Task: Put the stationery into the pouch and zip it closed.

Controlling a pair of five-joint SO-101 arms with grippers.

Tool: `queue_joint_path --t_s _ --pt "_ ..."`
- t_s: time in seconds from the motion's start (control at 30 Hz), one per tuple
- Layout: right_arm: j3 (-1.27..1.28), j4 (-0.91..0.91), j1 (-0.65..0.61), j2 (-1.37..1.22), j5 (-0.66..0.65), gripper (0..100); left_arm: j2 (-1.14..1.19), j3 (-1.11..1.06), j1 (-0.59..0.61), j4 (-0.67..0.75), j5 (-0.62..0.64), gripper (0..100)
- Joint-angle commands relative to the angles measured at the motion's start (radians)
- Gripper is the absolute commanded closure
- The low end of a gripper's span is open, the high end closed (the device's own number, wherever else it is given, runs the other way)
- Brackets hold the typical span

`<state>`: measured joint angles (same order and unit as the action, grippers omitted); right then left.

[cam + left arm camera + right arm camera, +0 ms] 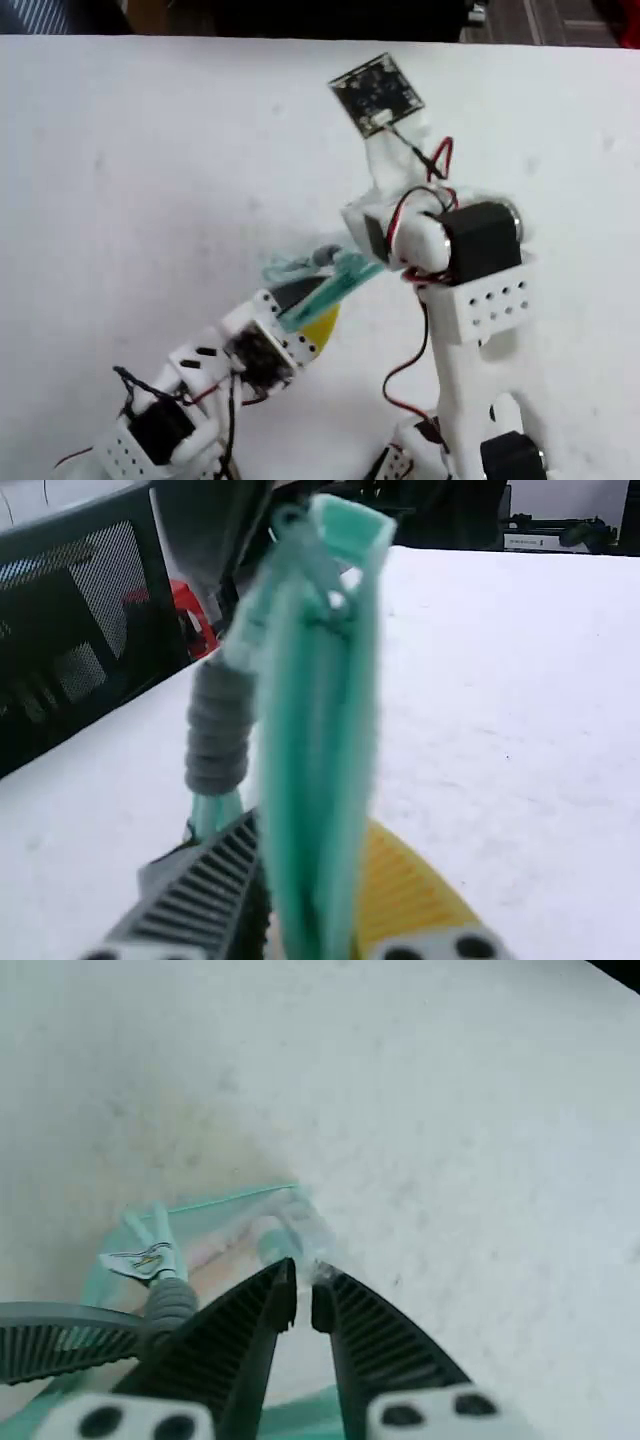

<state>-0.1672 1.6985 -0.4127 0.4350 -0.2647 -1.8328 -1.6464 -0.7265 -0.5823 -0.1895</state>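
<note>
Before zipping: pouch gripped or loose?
Gripped. The left end effector is shut on the pouch; its teal edge sits clamped between the fingers.

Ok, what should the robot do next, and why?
Probably draw the right pincer slowly along the pouch's top edge to start zipping it: its tips are shut right at the pouch, and the left pincer grips the pouch steady.
</note>
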Motion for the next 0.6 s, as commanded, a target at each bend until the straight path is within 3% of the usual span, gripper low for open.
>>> queue_joint_path --t_s 0.0,0.13,0.33,0.47,0.57 --pt "-0.008 0.021 -0.053 0.004 0.006 97.1 -0.001 -0.032 -0.03 0.034 -0.098 98" --pt "-0.014 0.021 -0.054 0.005 0.005 97.1 -0.001 -0.023 0.053 0.046 -0.209 98" --pt "-0.052 -0.012 -0.065 0.004 0.011 95.4 -0.001 0.028 0.328 0.121 -0.439 98" --pt "-0.184 -0.035 -0.15 -0.004 0.012 85.1 -0.001 0.029 0.285 0.017 -0.6 98" --pt "-0.25 0.013 -0.239 -0.084 0.012 84.9 -0.001 0.029 0.194 -0.083 -0.644 98"
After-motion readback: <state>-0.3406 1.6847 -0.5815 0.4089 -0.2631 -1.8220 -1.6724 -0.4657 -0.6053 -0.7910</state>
